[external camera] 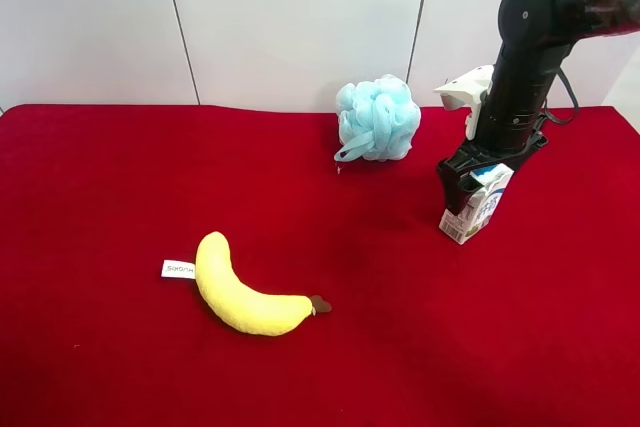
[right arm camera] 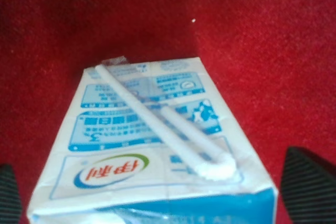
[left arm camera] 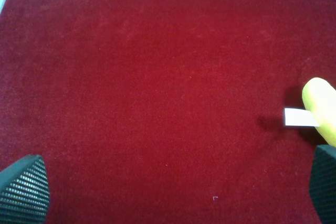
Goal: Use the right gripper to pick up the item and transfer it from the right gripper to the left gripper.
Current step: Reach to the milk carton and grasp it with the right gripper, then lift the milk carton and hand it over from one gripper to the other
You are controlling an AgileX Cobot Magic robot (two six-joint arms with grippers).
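The item, a small white carton point(external camera: 482, 209) with blue and green print, stands upright on the red cloth at the exterior high view's right. My right gripper point(external camera: 468, 181) has come down over its top from above. In the right wrist view the carton point(right arm camera: 152, 129) fills the space between the two black fingertips point(right arm camera: 310, 184), with a thin gap showing on each side, so the right gripper point(right arm camera: 157, 192) is open around it. A white straw lies on the carton's face. My left gripper point(left arm camera: 168, 192) hangs open over bare cloth, holding nothing.
A yellow plush banana point(external camera: 240, 292) with a white tag lies at the front left of the cloth, and its tip point(left arm camera: 321, 106) shows in the left wrist view. A pale blue bath puff point(external camera: 377, 119) sits at the back, left of the carton.
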